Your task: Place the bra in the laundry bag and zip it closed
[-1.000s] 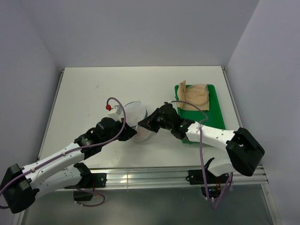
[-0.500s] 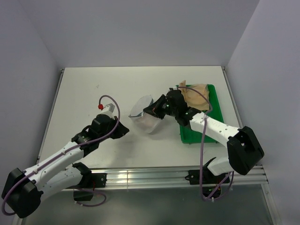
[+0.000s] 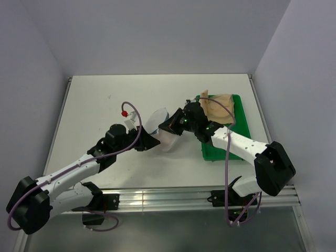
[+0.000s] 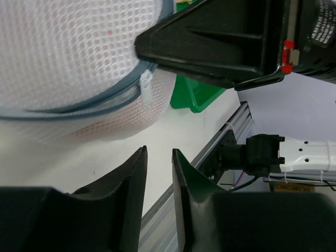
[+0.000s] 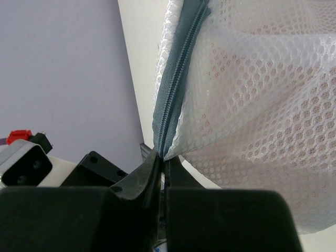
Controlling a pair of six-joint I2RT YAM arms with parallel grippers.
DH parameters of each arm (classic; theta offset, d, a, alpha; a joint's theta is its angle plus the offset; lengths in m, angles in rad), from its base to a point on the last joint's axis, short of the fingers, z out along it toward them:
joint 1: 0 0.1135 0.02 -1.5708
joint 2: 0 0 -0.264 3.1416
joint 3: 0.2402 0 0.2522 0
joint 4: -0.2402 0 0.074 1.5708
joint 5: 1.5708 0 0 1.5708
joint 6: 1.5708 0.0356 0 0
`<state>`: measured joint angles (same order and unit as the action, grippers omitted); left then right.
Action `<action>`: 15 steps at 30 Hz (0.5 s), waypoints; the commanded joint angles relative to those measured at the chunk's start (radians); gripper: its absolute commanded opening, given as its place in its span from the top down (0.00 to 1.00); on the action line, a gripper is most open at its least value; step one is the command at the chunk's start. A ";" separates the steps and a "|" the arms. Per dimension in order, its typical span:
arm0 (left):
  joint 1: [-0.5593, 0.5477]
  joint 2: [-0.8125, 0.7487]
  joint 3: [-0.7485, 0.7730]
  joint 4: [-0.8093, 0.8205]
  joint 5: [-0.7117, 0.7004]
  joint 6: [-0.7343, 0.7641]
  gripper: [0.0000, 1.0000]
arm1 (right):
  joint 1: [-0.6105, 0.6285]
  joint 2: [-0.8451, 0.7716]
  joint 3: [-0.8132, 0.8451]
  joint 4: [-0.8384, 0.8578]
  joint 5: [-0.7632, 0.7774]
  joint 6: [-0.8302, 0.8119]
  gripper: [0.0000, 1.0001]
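Pinkish fabric of the bra [image 5: 236, 58] shows through the white mesh of the laundry bag [image 3: 159, 128]. The bag hangs above the table [image 3: 105, 100] between the two arms, just left of the green tray [image 3: 231, 142]. The right gripper [image 5: 163, 157] is pinched tight on the bag's grey zip rim. The left gripper [image 4: 157, 168] hangs close to the bag's near side, its fingers a narrow gap apart with nothing between them. The white zip pull [image 4: 146, 86] lies just ahead of them. A tan garment [image 3: 218, 106] lies at the tray's far end.
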<state>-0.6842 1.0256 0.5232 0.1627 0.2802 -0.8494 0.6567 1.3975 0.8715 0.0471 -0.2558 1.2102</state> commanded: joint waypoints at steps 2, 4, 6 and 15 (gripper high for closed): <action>-0.002 0.030 0.043 0.118 0.065 -0.008 0.64 | 0.012 -0.003 0.023 0.028 -0.010 -0.024 1.00; -0.002 0.034 0.044 0.126 0.066 -0.010 0.55 | 0.015 -0.005 0.021 0.030 -0.010 -0.028 1.00; 0.000 0.044 0.054 0.121 0.063 -0.010 0.50 | 0.017 -0.008 0.018 0.031 -0.008 -0.026 1.00; 0.023 0.087 0.044 0.164 0.068 -0.034 0.50 | 0.021 -0.018 0.009 0.037 -0.016 -0.026 1.00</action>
<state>-0.6739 1.1053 0.5354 0.2550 0.3244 -0.8700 0.6659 1.3975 0.8715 0.0486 -0.2569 1.2022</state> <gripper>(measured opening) 0.514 0.038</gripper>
